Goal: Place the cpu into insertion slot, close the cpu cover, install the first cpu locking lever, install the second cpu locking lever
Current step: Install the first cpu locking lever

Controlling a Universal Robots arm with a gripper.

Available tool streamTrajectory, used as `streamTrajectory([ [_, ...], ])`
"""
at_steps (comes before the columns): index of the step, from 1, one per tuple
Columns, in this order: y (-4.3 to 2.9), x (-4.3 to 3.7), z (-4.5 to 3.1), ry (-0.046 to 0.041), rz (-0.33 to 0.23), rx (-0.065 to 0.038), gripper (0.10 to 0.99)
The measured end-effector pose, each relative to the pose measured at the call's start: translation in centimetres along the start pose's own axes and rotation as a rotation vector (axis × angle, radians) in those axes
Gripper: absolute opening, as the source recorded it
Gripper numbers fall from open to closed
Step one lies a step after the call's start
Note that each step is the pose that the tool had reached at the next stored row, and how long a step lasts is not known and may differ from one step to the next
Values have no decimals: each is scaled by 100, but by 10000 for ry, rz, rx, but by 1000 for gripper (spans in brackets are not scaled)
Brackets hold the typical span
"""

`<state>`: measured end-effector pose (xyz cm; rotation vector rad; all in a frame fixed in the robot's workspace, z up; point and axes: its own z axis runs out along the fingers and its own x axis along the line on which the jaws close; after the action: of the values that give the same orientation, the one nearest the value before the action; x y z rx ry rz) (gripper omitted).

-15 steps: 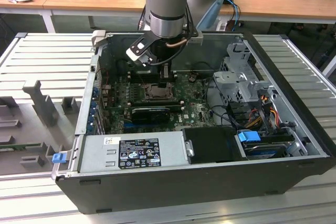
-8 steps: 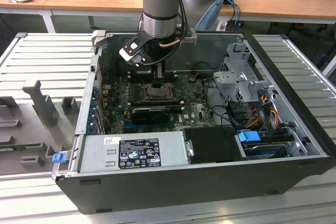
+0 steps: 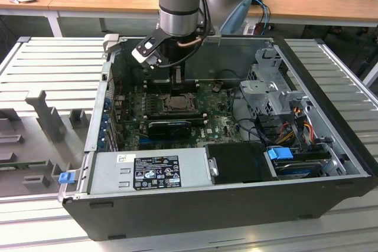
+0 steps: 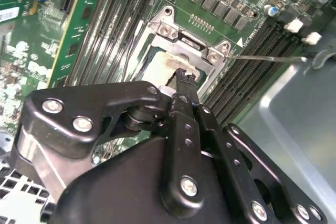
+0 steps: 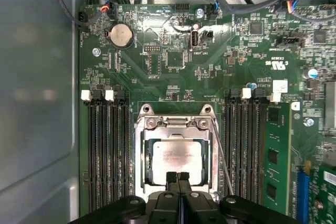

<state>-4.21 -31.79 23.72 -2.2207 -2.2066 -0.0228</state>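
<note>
The cpu [image 5: 178, 157] lies flat in the insertion slot [image 3: 176, 104], its pale face showing through the window of the cpu cover [image 5: 176, 123], which lies down over it. My gripper [image 5: 177, 177] hovers at the socket's edge, fingers pressed together with nothing between them. In the second wrist view the gripper [image 4: 181, 75] tip sits just over the cover's silvery frame [image 4: 195, 51]. A thin wire locking lever [image 5: 220, 153] runs along one side of the socket, slanting away from it; its hooked end [image 4: 304, 60] sticks out over the memory slots.
The green motherboard [image 3: 212, 123] lies inside an open black computer case [image 3: 195, 210]. Black memory slots [image 5: 107, 150] flank the socket. A long black card [image 3: 170, 127], a grey power supply [image 3: 147, 172], a drive cage [image 3: 269, 95] and cables [image 3: 295, 122] surround the work area.
</note>
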Motion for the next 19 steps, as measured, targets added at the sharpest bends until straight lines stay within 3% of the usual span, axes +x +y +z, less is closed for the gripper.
streamTrajectory([
  [4, 0, 4, -205, -10, 0, 0, 106],
  [5, 1, 6, -300, -14, -6, 1, 106],
  [6, 1, 7, -329, -16, -31, 0, 106],
  [9, 0, 7, -328, -16, -598, 11, 106],
  [13, 1, 7, -325, -12, -1893, 33, 106],
  [19, 1, 7, -322, -9, -2903, 50, 106],
])
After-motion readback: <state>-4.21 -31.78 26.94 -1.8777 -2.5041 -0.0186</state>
